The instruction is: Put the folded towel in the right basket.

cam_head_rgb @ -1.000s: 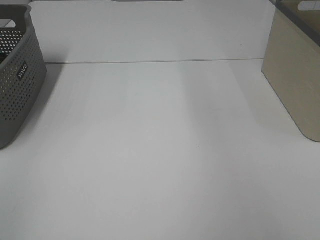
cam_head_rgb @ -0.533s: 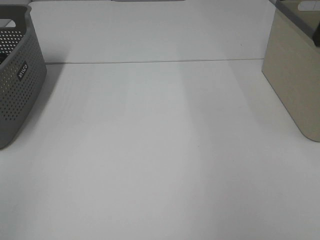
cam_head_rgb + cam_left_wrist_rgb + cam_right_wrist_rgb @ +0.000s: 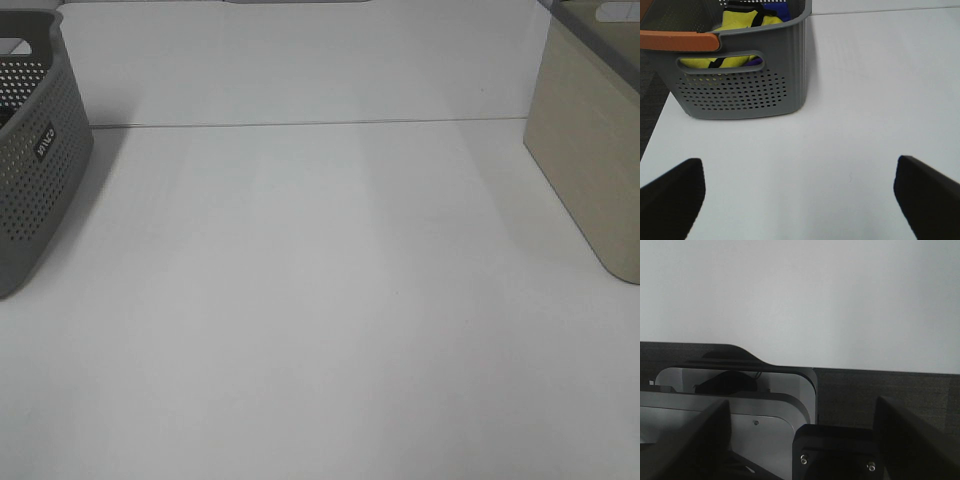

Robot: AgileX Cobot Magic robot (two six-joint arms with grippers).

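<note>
No folded towel shows on the table. The right basket (image 3: 590, 150) is beige with a grey rim and stands at the right edge of the high view. The grey perforated left basket (image 3: 30, 170) stands at the left edge. In the left wrist view this grey basket (image 3: 740, 90) holds yellow cloth (image 3: 747, 20) with some blue cloth behind it. My left gripper (image 3: 800, 200) is open and empty over the bare table, short of the grey basket. My right gripper (image 3: 800, 450) is open and empty and faces the white table top and its edge. Neither gripper shows in the high view.
The white table (image 3: 320, 300) runs between the two baskets, with a seam line across its back. An orange bar (image 3: 677, 41) crosses the grey basket's near corner. A dark and silver frame (image 3: 740, 390) lies below the right gripper.
</note>
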